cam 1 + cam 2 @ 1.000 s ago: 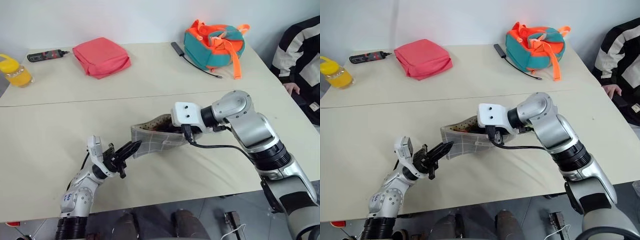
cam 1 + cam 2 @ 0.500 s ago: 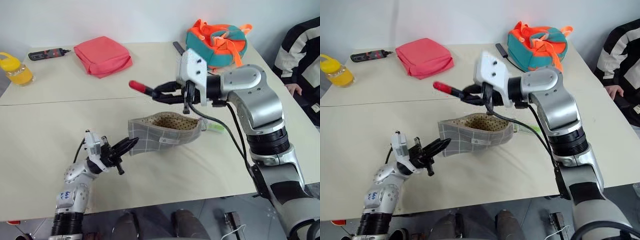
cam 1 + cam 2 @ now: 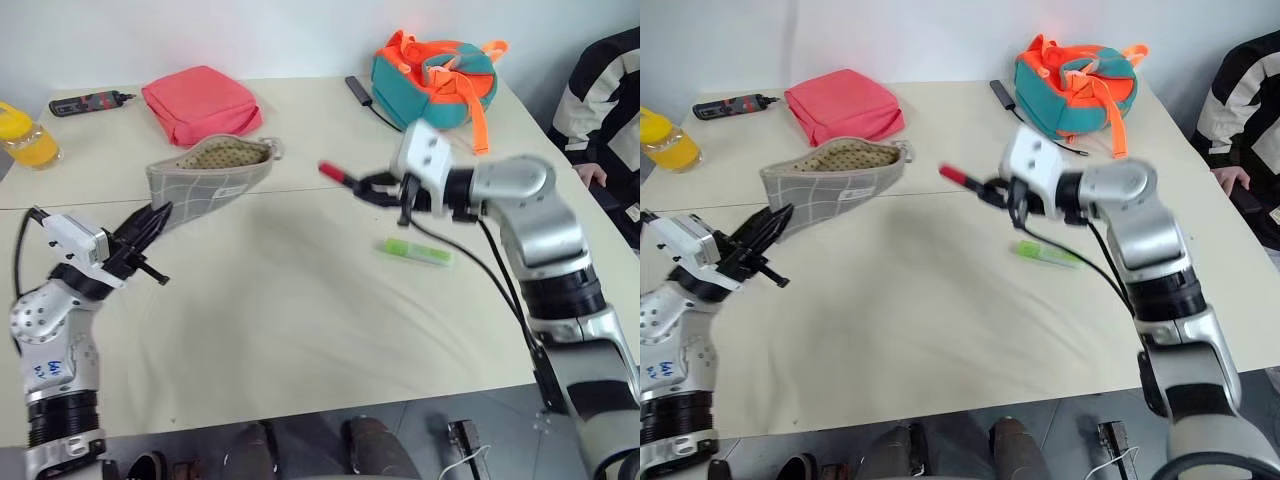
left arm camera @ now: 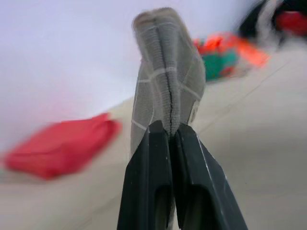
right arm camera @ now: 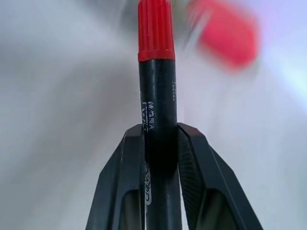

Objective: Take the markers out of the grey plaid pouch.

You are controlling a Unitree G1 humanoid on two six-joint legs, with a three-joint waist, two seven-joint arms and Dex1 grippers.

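1. The left gripper (image 3: 148,224) is clamped on one end of the pouch (image 3: 208,175), holding it off the bench (image 3: 300,330), mouth open and facing up.
2. The right gripper (image 3: 372,187) is clamped on a black marker (image 3: 338,176) with a red cap, clear of the pouch.
3. A green marker (image 3: 417,251) lies on the bench just below the right gripper, so two are out.
4. I cannot tell whether more remain inside the pouch.

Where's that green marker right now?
The green marker lies flat on the table, right of centre in the head views, just below the right fingers holding the red-capped marker.
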